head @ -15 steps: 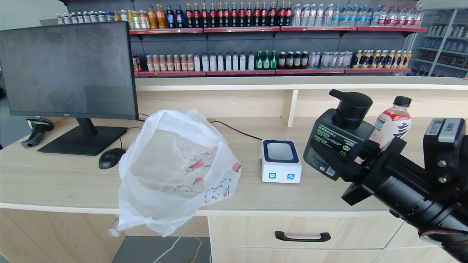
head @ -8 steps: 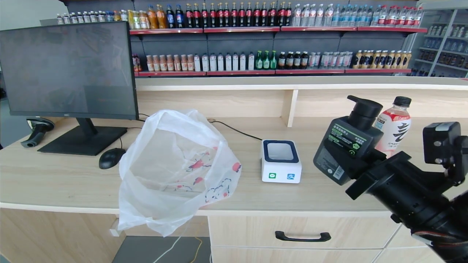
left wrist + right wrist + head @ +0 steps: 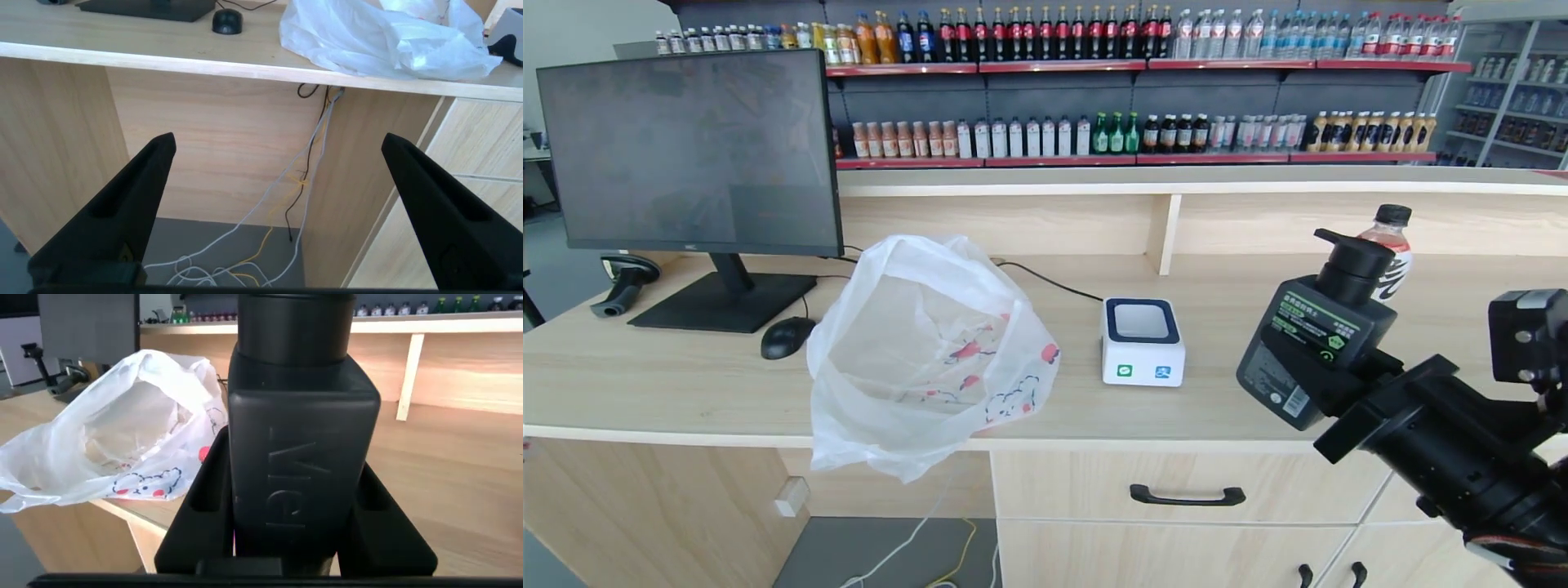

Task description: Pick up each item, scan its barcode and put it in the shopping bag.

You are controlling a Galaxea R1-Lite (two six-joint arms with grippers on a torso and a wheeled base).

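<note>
My right gripper (image 3: pixel 1349 377) is shut on a black pump bottle (image 3: pixel 1308 343), tilted with its barcode label toward the left, held above the counter's front edge to the right of the white barcode scanner (image 3: pixel 1142 341). In the right wrist view the pump bottle (image 3: pixel 302 449) stands between the black fingers (image 3: pixel 204 498). The white shopping bag (image 3: pixel 931 351) lies open on the counter left of the scanner, sagging over the front edge. A drink bottle with a red and white label (image 3: pixel 1390 245) stands behind the pump bottle. My left gripper (image 3: pixel 278 220) is open, low in front of the counter, below its edge.
A monitor (image 3: pixel 694 155), a black mouse (image 3: pixel 786 337) and a hand-held scanner (image 3: pixel 625 282) occupy the counter's left. A cable (image 3: pixel 1045 282) runs to the white scanner. Drawers with black handles (image 3: pixel 1186 495) sit below. Loose wires (image 3: pixel 302 188) hang under the counter.
The head camera has shifted. Relative to the scanner, my right gripper has carried the pump bottle right and lower, away from it. The bag and scanner stay put.
</note>
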